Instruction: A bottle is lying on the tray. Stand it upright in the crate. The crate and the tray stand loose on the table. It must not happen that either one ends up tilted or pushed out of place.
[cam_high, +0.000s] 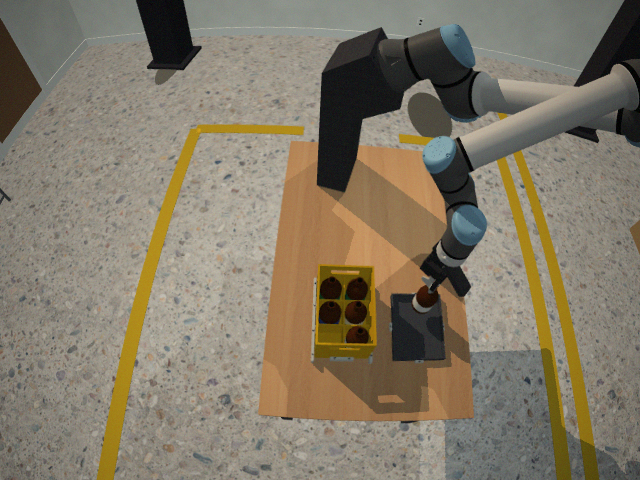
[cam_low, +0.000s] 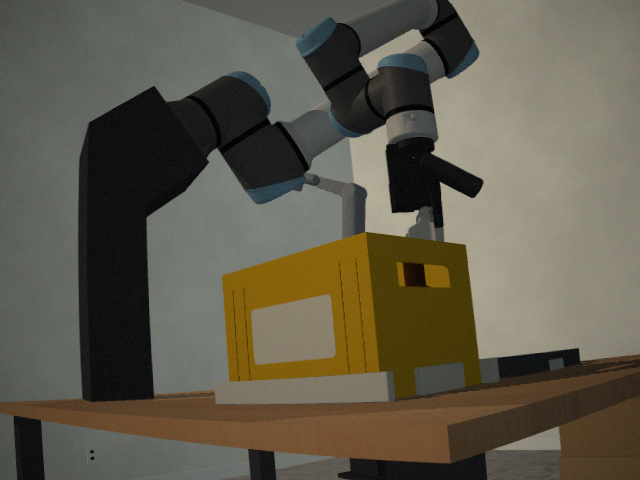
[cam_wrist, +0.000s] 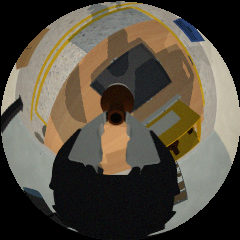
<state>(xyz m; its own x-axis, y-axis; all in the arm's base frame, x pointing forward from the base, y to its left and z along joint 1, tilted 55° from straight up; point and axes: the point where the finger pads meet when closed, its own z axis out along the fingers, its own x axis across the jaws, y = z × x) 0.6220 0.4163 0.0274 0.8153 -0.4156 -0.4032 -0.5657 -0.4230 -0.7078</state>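
Observation:
My gripper (cam_high: 430, 287) is shut on the neck of a brown bottle (cam_high: 424, 300) with a white label band. The bottle hangs upright, lifted above the far end of the dark tray (cam_high: 417, 327). In the wrist view my gripper (cam_wrist: 116, 112) clasps the bottle (cam_wrist: 116, 103) and I look down its top, with the tray (cam_wrist: 131, 77) below. The yellow crate (cam_high: 344, 311) stands left of the tray and holds several upright brown bottles; its near left cell is empty. In the low side view the crate (cam_low: 347, 310) hides the bottle, and my gripper (cam_low: 424, 225) shows just above the crate's rim.
The arm's black pedestal (cam_high: 345, 111) stands at the far end of the wooden table (cam_high: 376, 289). A grey base plate (cam_low: 305, 388) lies under the crate. The tray's edge (cam_low: 532, 362) shows behind the crate in the side view.

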